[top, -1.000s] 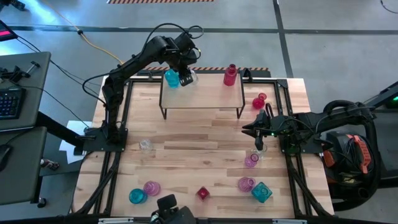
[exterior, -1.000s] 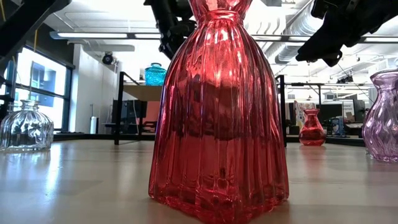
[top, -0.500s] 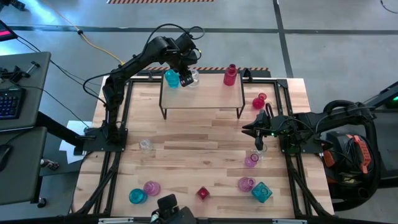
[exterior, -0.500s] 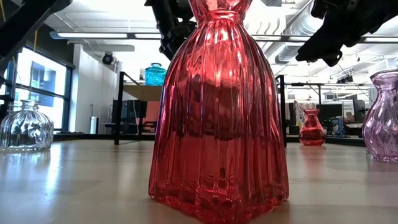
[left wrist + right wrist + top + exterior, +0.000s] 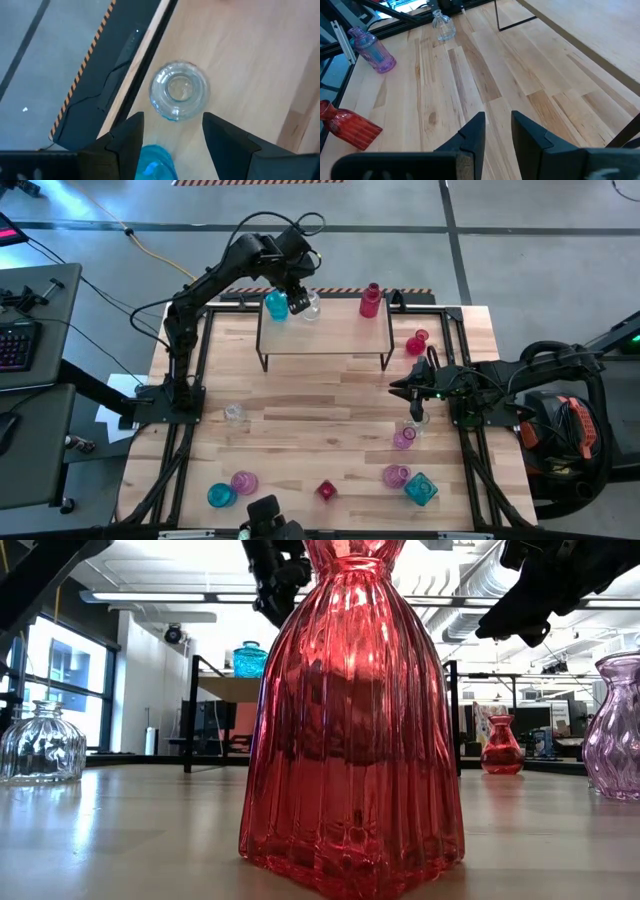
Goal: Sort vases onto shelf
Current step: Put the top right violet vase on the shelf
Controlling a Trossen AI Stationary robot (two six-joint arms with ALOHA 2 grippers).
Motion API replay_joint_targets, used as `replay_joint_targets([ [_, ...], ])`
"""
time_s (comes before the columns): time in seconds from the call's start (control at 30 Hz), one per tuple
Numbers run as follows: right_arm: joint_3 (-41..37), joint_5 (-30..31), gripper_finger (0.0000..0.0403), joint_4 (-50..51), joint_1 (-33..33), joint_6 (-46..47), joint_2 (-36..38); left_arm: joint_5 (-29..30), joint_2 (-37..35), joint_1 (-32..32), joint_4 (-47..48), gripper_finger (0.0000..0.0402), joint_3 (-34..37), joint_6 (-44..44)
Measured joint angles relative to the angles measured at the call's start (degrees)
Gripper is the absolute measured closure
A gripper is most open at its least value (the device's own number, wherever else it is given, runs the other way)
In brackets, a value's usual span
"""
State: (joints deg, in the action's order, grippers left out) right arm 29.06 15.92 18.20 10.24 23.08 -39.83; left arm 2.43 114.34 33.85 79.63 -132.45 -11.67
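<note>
The shelf (image 5: 325,332) stands at the table's far side. On its wood top stand a teal vase (image 5: 276,306), a clear vase (image 5: 311,304) and a red bottle vase (image 5: 370,300). My left gripper (image 5: 297,300) hangs open above the shelf's left end. In the left wrist view the clear vase (image 5: 179,91) stands upright just past my left gripper (image 5: 172,131), and the teal vase (image 5: 157,164) shows below it. My right gripper (image 5: 416,416) hovers open over the table's right side, with nothing between its fingers (image 5: 476,131). Several other vases stand loose on the table.
On the table stand a clear vase (image 5: 235,414), pink ones (image 5: 417,342) (image 5: 404,438) (image 5: 396,475) (image 5: 244,481), teal ones (image 5: 421,488) (image 5: 221,495) and a red one (image 5: 326,490). Bare wood lies between the shelf and these vases.
My left gripper has risen from the clear vase on the shelf. The vase stays upright where it was. The right arm has kept still.
</note>
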Motion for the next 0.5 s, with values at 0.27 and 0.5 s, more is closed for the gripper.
replay_joint_targets([
  [0.27, 0.01, 0.01, 0.0329, 0.02, -0.02, 0.02, -0.02, -0.81, -1.21, -3.54, 8.62, 0.0208, -2.15, 4.43],
  [0.5, 0.02, 0.01, 0.0329, 0.00, -0.02, 0.01, 0.00, -5.83, -3.01, -9.69, 10.41, 0.0208, -2.15, 6.98],
])
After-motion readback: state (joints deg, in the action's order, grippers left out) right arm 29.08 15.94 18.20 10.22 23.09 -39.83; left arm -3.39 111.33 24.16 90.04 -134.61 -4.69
